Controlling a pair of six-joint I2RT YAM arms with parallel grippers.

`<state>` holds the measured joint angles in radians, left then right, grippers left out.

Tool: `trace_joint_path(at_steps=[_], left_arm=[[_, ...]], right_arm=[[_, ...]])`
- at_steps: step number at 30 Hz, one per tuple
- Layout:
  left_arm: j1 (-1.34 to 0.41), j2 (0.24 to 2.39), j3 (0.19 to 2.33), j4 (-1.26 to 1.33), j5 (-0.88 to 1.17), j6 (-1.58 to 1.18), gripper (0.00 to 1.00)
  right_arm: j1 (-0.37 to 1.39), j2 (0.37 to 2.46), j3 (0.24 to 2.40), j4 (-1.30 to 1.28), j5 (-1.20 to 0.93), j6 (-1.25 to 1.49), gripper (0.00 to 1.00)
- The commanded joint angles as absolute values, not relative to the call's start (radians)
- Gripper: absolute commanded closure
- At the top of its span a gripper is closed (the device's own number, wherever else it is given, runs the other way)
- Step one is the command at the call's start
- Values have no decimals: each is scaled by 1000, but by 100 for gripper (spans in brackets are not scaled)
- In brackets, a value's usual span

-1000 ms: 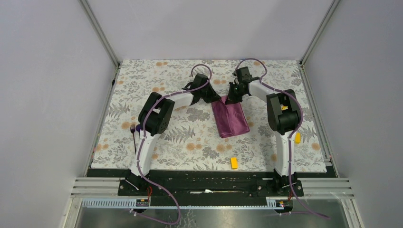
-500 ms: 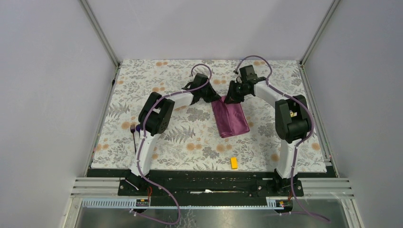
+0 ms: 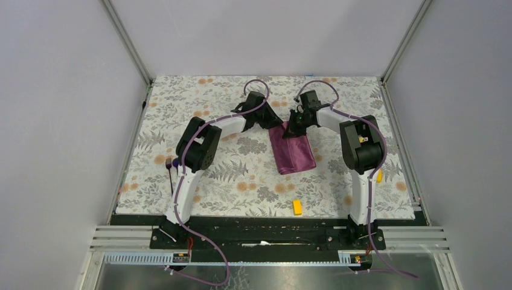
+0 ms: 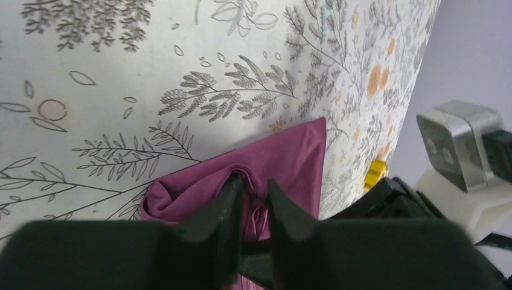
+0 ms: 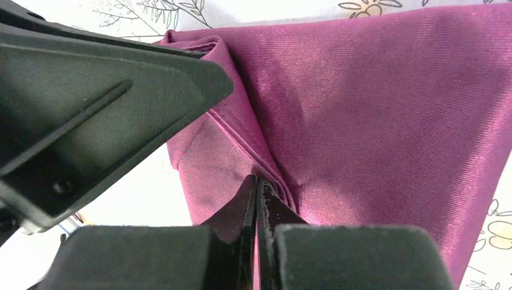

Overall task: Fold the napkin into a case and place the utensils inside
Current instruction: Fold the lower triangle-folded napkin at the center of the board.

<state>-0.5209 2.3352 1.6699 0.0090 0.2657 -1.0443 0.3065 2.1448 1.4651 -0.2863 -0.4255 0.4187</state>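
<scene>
A: Where's the napkin (image 3: 292,148)?
B: Folded on the table (image 3: 241,175), far middle.
A: Grips?
B: The right end effector (image 5: 256,196) pinches its fold. The left end effector (image 4: 250,196) is narrow at its edge, hold unclear.

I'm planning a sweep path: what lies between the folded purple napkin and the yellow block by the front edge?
Only bare floral tablecloth lies between the napkin and the yellow block, as the top view shows.
</scene>
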Motion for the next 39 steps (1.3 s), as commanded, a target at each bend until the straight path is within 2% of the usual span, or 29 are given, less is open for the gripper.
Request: trace_joint_path(at_steps=[1, 4, 8, 10, 14, 16, 22, 30, 33, 36, 39], left_arm=[[-510, 2297, 1727, 38, 333, -1039, 68], [-499, 2265, 1745, 33, 390, -1029, 53], [-465, 2203, 1706, 52, 457, -1013, 41], [-441, 2178, 1649, 115, 511, -1029, 53], [-410, 2194, 1592, 187, 604, -1044, 87], [-409, 2219, 1573, 242, 645, -1056, 99], [-411, 2318, 1554, 448, 746, -1129, 100], [-410, 2405, 1563, 448, 710, -1127, 100], [-403, 2436, 1590, 296, 634, -1085, 100], [-392, 2442, 1564, 277, 597, -1095, 100], [-387, 2429, 1548, 238, 558, -1080, 100]], right_arm=[[314, 2187, 1466, -301, -289, 395, 100], [314, 2189, 1465, -305, -274, 394, 100], [313, 2187, 1474, -312, -275, 391, 100], [313, 2182, 1477, -316, -273, 390, 100], [313, 2180, 1481, -316, -282, 391, 100], [312, 2179, 1484, -316, -286, 390, 100], [311, 2179, 1491, -316, -300, 385, 100], [311, 2182, 1514, -325, -321, 377, 100], [312, 2169, 1546, -359, -325, 367, 95], [315, 2119, 1570, -382, -357, 362, 91], [322, 2062, 1569, -363, -436, 379, 82]])
